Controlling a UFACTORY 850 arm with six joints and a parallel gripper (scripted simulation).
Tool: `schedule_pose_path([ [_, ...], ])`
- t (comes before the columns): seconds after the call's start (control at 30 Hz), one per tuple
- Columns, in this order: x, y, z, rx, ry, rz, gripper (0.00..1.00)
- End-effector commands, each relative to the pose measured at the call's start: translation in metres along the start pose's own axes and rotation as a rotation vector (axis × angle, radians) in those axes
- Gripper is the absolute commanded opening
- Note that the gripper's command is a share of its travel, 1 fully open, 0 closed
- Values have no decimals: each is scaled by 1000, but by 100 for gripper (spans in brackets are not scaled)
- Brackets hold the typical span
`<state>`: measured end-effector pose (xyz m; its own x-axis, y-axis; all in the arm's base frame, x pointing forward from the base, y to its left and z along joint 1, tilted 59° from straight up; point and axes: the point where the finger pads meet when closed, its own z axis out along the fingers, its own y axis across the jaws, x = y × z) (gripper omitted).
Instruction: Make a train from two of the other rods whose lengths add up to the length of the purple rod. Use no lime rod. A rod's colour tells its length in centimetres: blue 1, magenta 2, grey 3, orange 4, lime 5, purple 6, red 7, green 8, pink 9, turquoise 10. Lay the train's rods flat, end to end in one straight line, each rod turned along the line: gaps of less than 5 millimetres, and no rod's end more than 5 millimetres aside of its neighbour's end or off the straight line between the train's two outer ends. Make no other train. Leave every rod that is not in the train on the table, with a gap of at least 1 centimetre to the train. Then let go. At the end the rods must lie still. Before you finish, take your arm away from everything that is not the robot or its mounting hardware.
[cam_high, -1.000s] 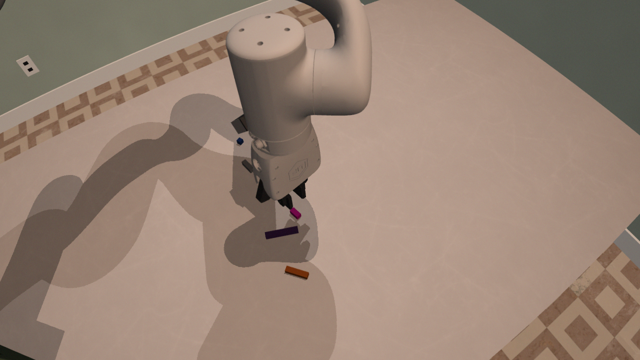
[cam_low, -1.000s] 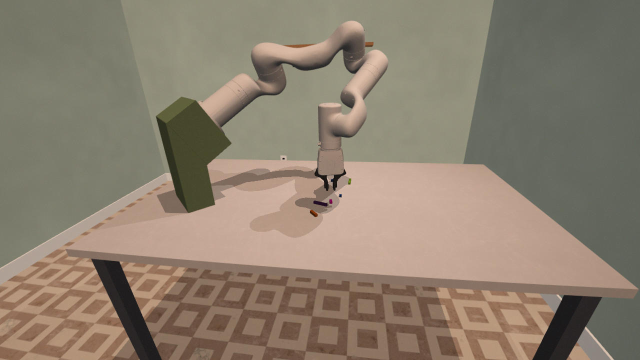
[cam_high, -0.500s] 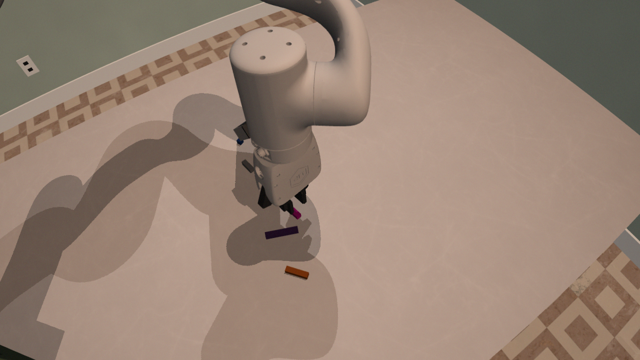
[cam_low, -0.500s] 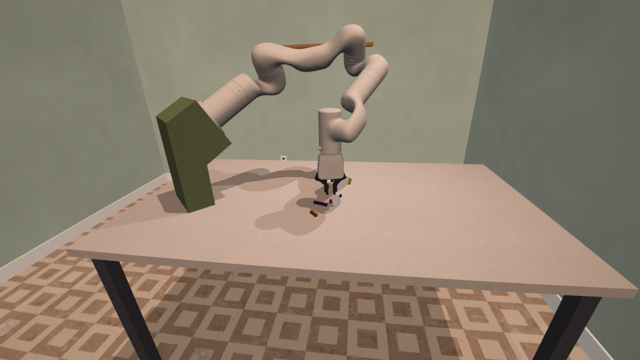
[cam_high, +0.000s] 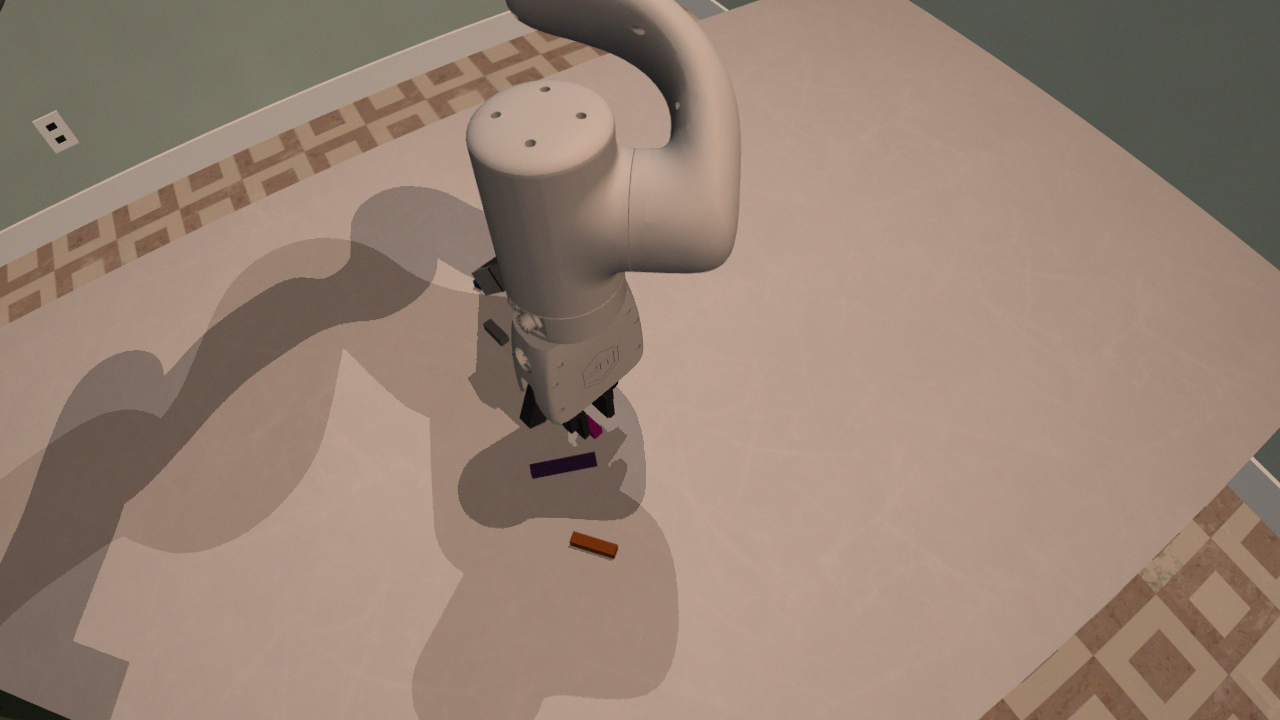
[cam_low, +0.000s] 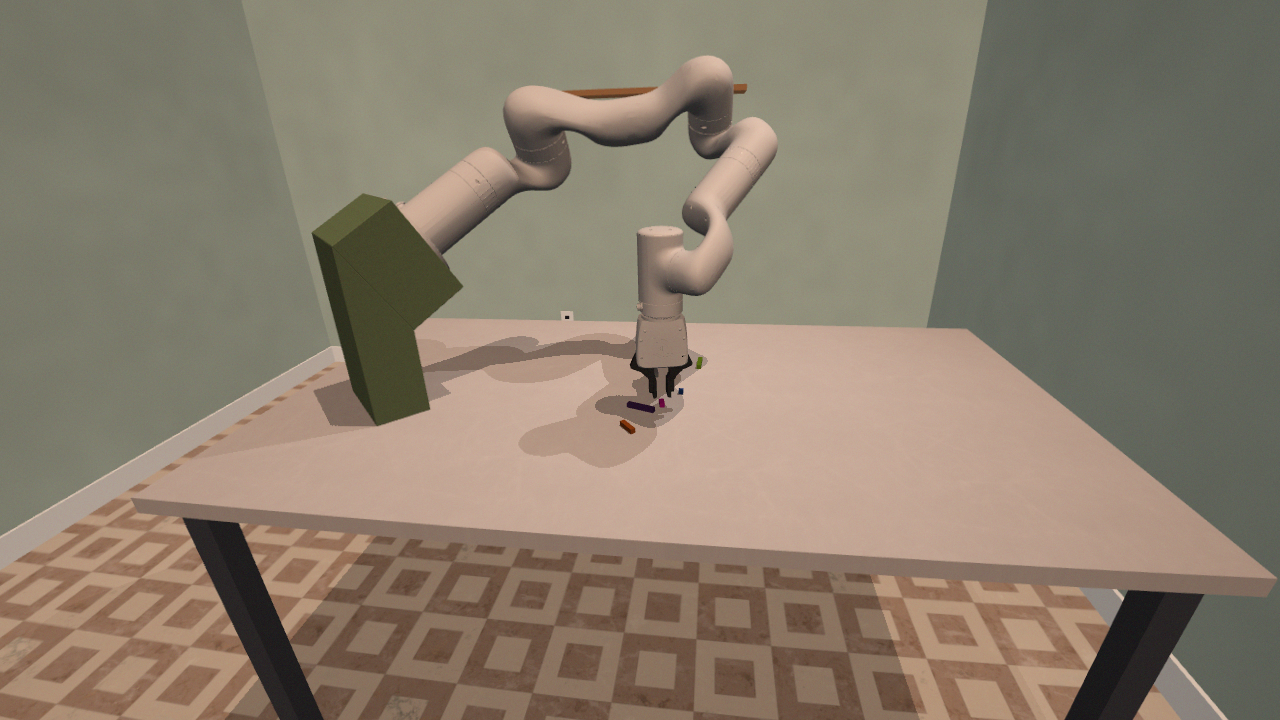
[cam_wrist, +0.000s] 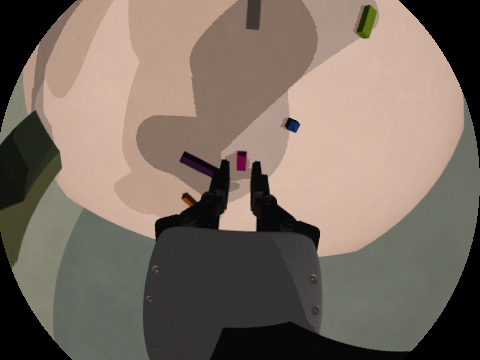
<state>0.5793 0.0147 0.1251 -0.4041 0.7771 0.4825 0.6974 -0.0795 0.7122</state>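
Note:
The purple rod (cam_high: 563, 465) lies flat in the arm's shadow. The orange rod (cam_high: 594, 544) lies a little nearer the front, apart from it. The short magenta rod (cam_high: 594, 428) lies just behind the purple rod's right end, partly hidden by my fingers. My gripper (cam_high: 586, 426) points down directly over the magenta rod, low above the table. In the wrist view the magenta rod (cam_wrist: 242, 160) shows in the gap beyond my fingertips, with the purple rod (cam_wrist: 200, 166) and the orange rod (cam_wrist: 188, 199) to the left. The fingers stand partly apart with nothing between them.
A grey rod (cam_wrist: 254, 14), a lime rod (cam_wrist: 366, 22) and two blue cubes (cam_wrist: 292, 124) lie farther back. The grey rod (cam_high: 494, 330) sits left of the wrist. The arm's green base block (cam_low: 380, 304) stands at the table's left.

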Motion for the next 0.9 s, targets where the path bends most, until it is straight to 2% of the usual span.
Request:
schedule_pose_path([
  [0.0,0,0,3,-1,-1,0,24],
  [0.87,0,0,7,-1,-1,0,24],
])
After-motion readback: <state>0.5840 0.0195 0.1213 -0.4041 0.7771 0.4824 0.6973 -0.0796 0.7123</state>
